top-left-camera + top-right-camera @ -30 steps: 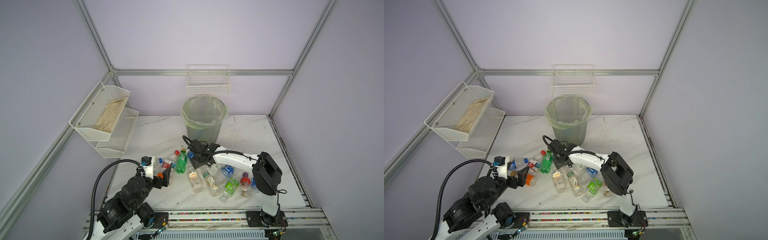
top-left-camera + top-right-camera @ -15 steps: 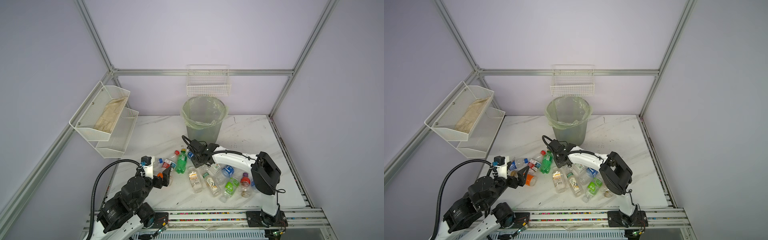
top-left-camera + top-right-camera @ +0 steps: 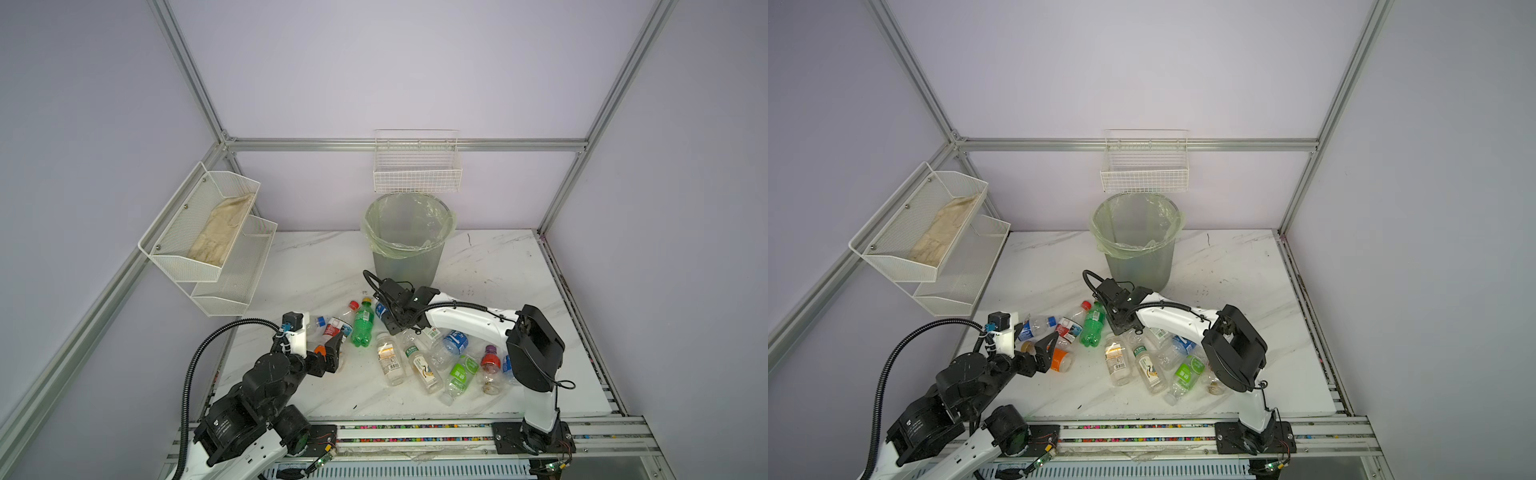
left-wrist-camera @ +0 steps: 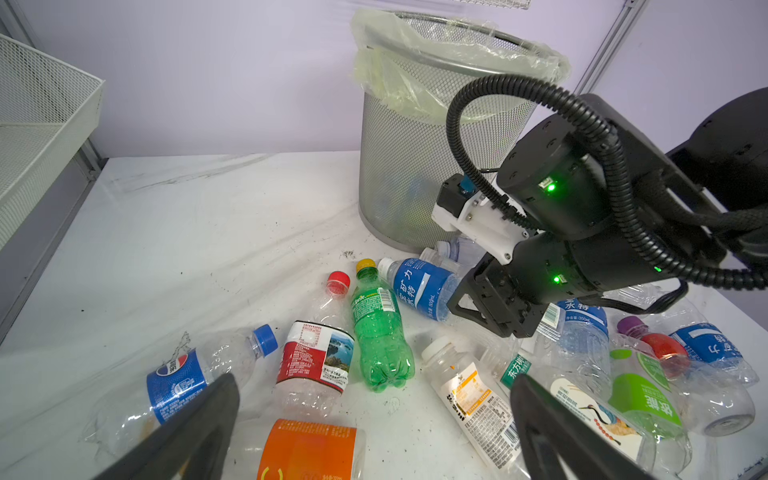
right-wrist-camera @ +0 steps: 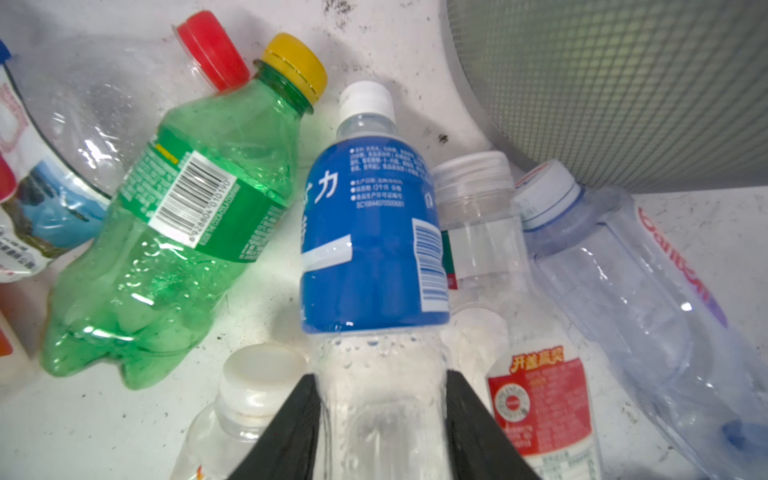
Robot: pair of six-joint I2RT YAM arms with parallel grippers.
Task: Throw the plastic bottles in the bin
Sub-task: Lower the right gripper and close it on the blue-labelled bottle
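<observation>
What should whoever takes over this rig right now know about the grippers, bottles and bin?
Left gripper: open, holding nothing, above the orange-labelled bottle.
Right gripper: shut on the blue-labelled bottle, low beside the green bottle, just in front of the bin.
Done: unclear; the bin's contents can't be made out.
Left: bin the gripped bottle, then the other bottles scattered on the table.

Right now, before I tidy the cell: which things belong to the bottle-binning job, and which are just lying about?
Job: plastic bottles on the table, including the blue-label bottle gripped by the right gripper; bin.
Lying about: wire wall basket; mesh shelf; cloth in its upper tier.
</observation>
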